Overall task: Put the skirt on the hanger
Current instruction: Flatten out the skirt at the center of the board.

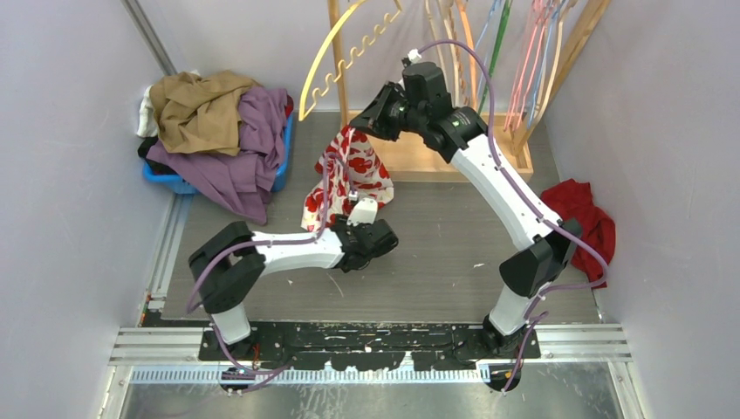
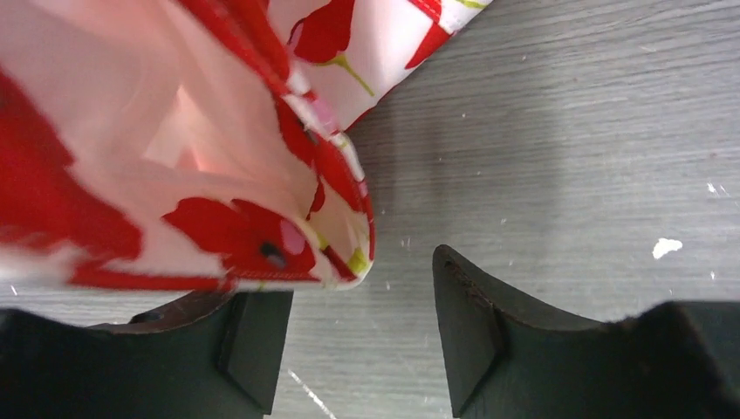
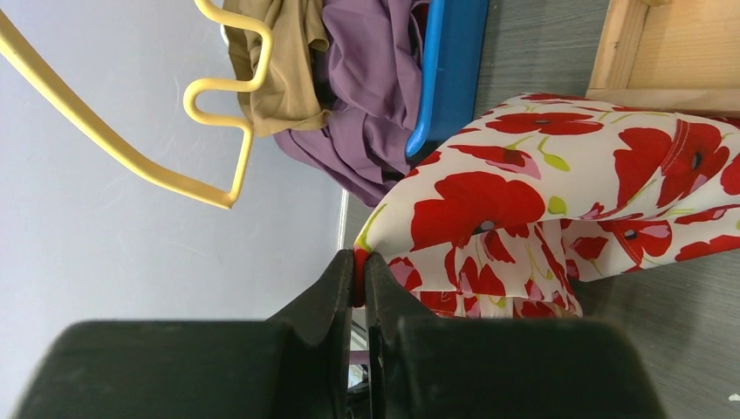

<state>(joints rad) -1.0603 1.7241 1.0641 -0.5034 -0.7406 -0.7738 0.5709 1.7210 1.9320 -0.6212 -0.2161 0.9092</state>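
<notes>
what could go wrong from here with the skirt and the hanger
1. The right fingers pinch only a thin edge of the skirt, so the cloth could slip out on the way to the hanger.
2. The left fingers stand open beside the hem and hold nothing; closing here might miss it.
3. The skirt hangs bunched and may snag on the hanger's notches.
</notes>
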